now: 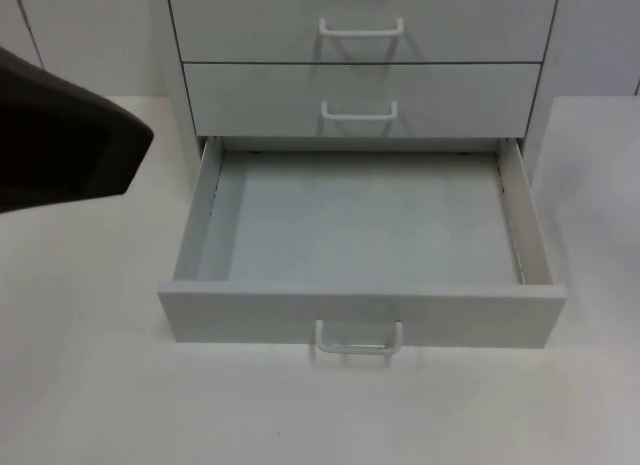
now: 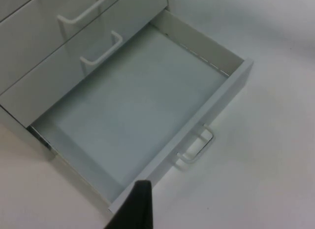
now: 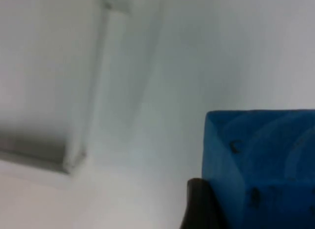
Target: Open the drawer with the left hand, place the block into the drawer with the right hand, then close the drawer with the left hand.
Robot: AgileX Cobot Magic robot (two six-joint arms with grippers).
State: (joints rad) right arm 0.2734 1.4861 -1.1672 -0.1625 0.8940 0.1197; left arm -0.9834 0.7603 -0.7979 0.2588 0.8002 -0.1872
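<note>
Fingers of the right gripper [image 3: 206, 209] are seen against a blue block [image 3: 261, 160]; it is pinched between them. Fingers of the left gripper [image 2: 135, 209] cannot be judged; it hangs above the front corner of the bottom drawer [image 1: 360, 315], pulled fully open toward 6 o'clock on the white worktop [image 1: 90, 385], two shut drawers [image 1: 362, 95] behind it at 12 o'clock.

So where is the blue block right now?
The blue block shows in the right wrist view, right beside the right end effector's black fingertip, over the white table near the open drawer.
</note>
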